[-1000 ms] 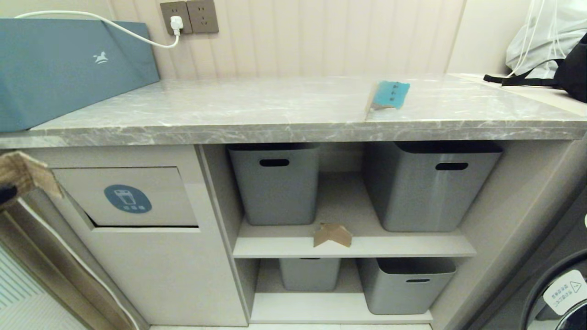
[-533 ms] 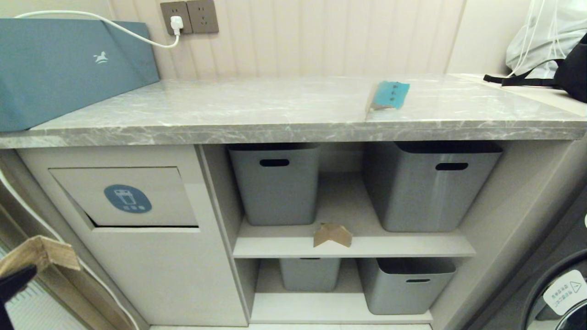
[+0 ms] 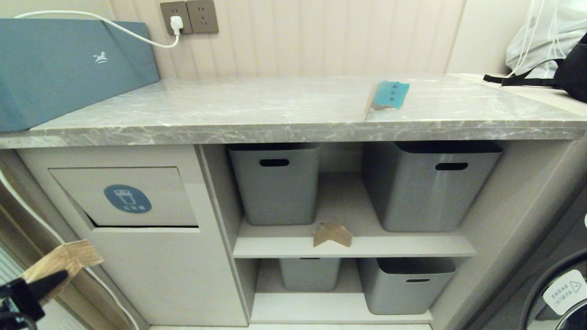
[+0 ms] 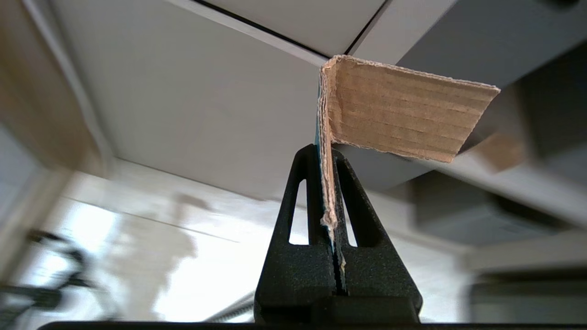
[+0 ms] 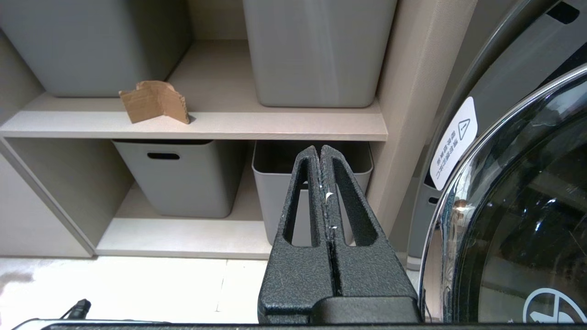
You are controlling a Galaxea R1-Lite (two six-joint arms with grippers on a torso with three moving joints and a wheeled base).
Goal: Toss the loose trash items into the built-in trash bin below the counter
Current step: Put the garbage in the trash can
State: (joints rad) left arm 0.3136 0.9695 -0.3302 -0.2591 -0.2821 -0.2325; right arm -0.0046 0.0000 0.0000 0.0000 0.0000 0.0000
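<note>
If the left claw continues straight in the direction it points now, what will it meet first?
Probably the beige cabinet front just below the tilting bin flap. The left claw, shut on a folded brown cardboard scrap, points somewhat down toward that panel, and the scrap would touch first. Depth is unclear.

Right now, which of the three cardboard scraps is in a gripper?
The plain brown scrap clamped in the left gripper, low beside the bin cabinet. The teal-faced scrap lies on the counter; the other brown scrap on the shelf.
</note>
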